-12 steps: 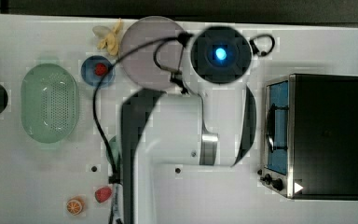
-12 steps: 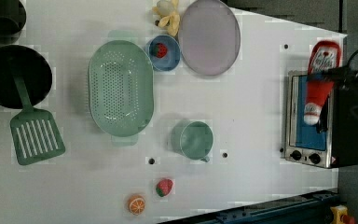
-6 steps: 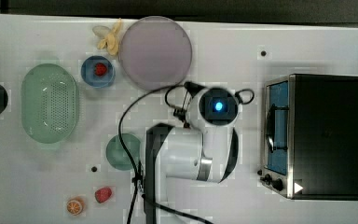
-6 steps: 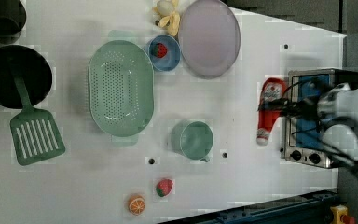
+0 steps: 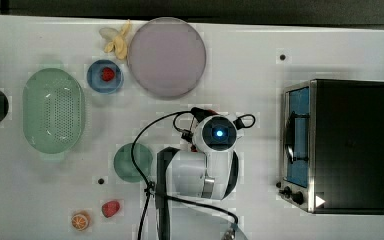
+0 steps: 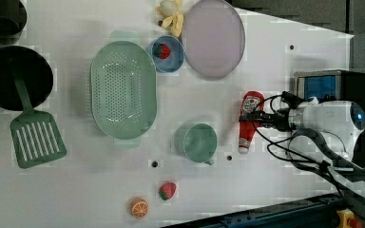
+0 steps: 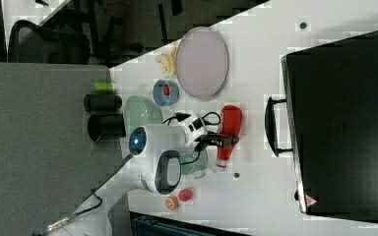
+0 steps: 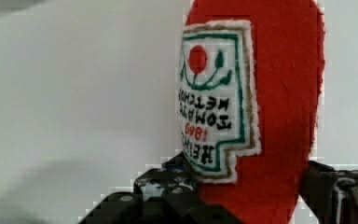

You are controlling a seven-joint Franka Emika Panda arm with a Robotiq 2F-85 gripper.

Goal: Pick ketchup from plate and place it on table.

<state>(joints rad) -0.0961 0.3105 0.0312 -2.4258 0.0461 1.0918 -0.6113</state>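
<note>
Ketchup (image 6: 248, 121) sits clamped in the tool (image 6: 261, 118), over the white table (image 6: 266, 57), at five o'clock from the mauve plate (image 6: 213, 38)

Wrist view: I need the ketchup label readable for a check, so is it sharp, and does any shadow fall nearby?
Wrist view: ketchup label sharp, its lettering upside down, and a soft grey shadow lies on the table. Left view: blocky.

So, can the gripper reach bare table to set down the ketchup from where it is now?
Probably yes: the gripper, shut on the ketchup, hangs over bare table.
</note>
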